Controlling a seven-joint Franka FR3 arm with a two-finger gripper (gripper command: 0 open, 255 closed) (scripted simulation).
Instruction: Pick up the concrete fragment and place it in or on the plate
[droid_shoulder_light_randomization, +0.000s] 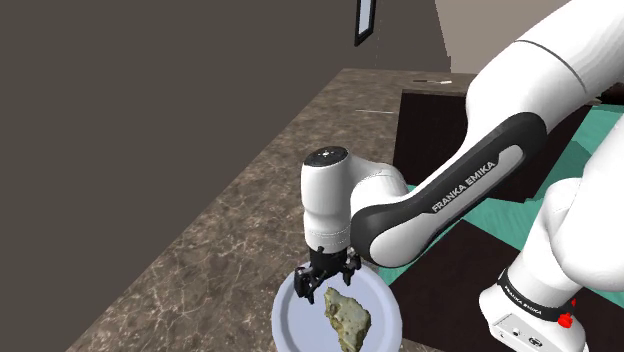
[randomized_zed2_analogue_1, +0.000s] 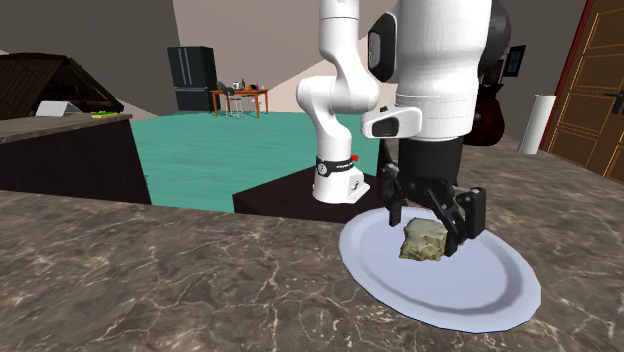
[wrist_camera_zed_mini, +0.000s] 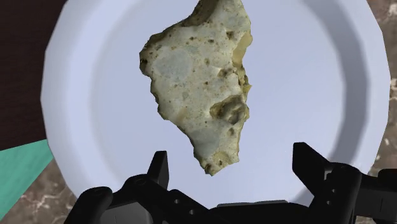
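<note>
— On the plate (wrist_camera_zed_mini: 83, 95), is that where the fragment (wrist_camera_zed_mini: 197, 83) lies?

— Yes. It rests on the pale round plate, close to the middle. It is a rough lump, mottled grey and yellowish, broad at one end and tapering to a tip.

— And the gripper (wrist_camera_zed_mini: 235, 167)?

— Right above it, pointing down. In the wrist view the two black fingers (wrist_camera_zed_mini: 159, 175) stand wide apart. The fragment's narrow tip reaches into the gap between them, and neither finger touches it.

— So nothing is held?

— Nothing. In the second exterior view the gripper (randomized_zed2_analogue_1: 432, 232) hangs low over the plate (randomized_zed2_analogue_1: 480, 290), with a finger on either side of the fragment (randomized_zed2_analogue_1: 423, 242). Whether the fingertips touch the plate, I cannot tell.

— Where does the plate stand?

— On a brown marbled counter (droid_shoulder_light_randomization: 180, 270), near the edge that faces the dark stand (randomized_zed2_analogue_1: 275, 195). In the shoulder view the plate (droid_shoulder_light_randomization: 285, 320) sits at the bottom edge. The gripper (droid_shoulder_light_randomization: 328, 285) is over its upper part, and the fragment (droid_shoulder_light_randomization: 348, 318) lies just below the fingertips. Beyond the counter (randomized_zed2_analogue_1: 150, 280) spreads a teal floor (randomized_zed2_analogue_1: 220, 150).
</note>
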